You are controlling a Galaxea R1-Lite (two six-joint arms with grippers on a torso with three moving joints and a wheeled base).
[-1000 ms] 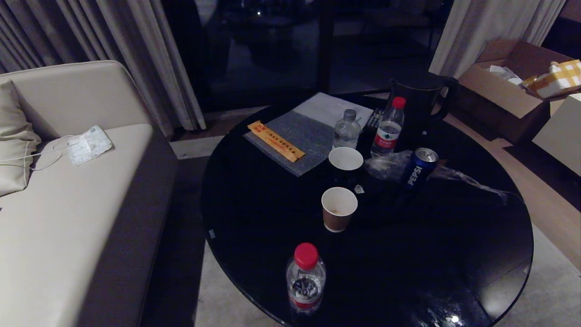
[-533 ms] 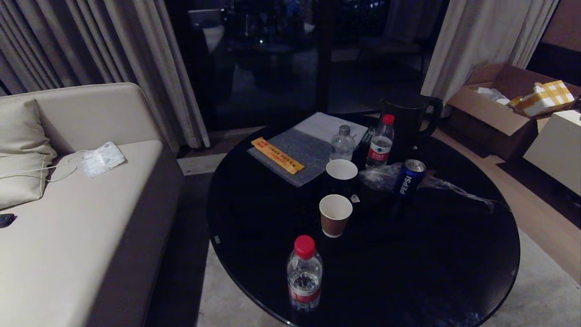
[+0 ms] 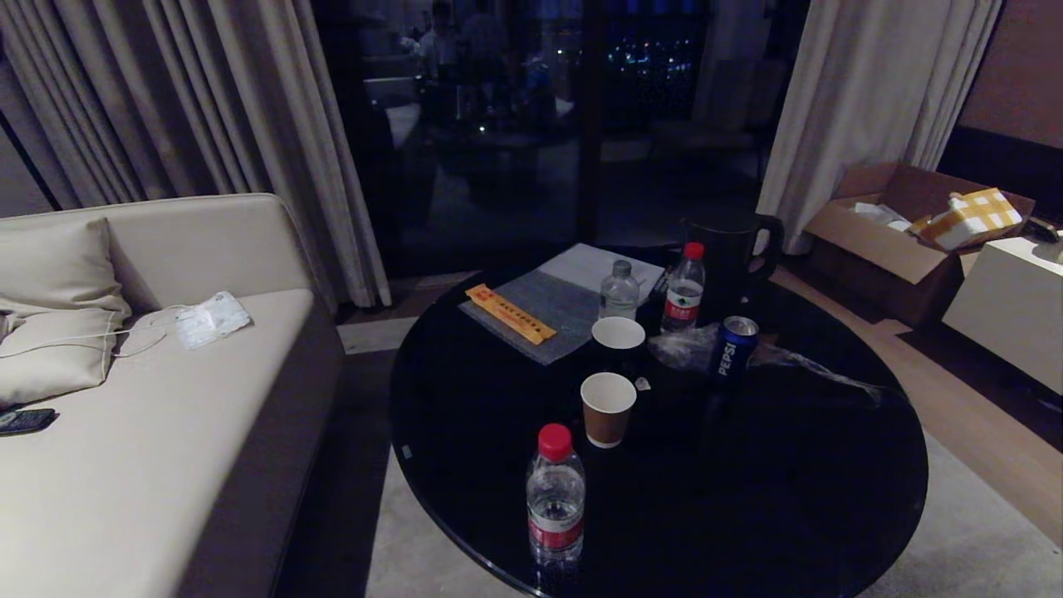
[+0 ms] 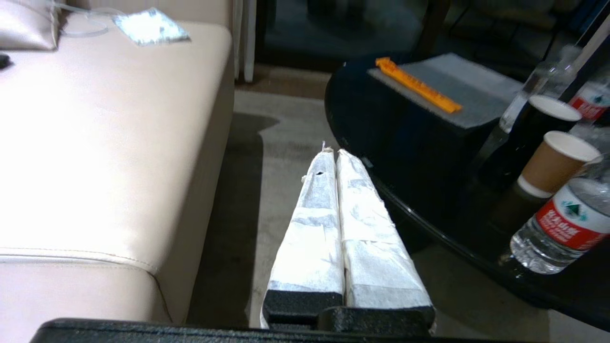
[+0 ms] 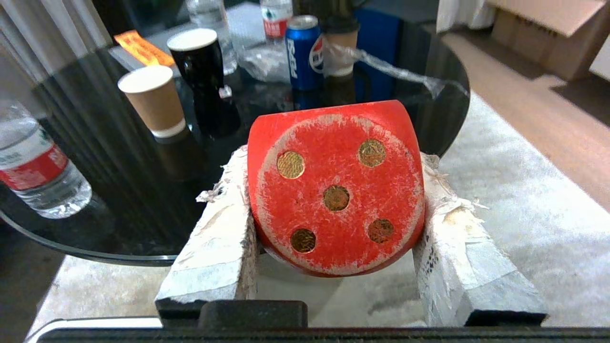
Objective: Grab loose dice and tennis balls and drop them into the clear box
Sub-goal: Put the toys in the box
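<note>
Right tool [image 5: 336, 209] clamps red die [image 5: 336, 188]; left tool [image 4: 336, 162] pressed closed, empty. Paper cup [image 3: 608, 408] upright on dark surface [image 3: 789, 490], contents indiscernible.

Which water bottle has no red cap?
The short bottle beside the grey mat. Its cap is clear; the other two bottles have red caps.

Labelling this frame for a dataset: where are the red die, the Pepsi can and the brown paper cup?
red die [image 5: 336, 190]: right wrist view, centre pip of its five-pip face.
Pepsi can [image 3: 730, 347]: head view, blue side by the logo.
brown paper cup [image 3: 607, 411]: head view, its outer wall.
</note>
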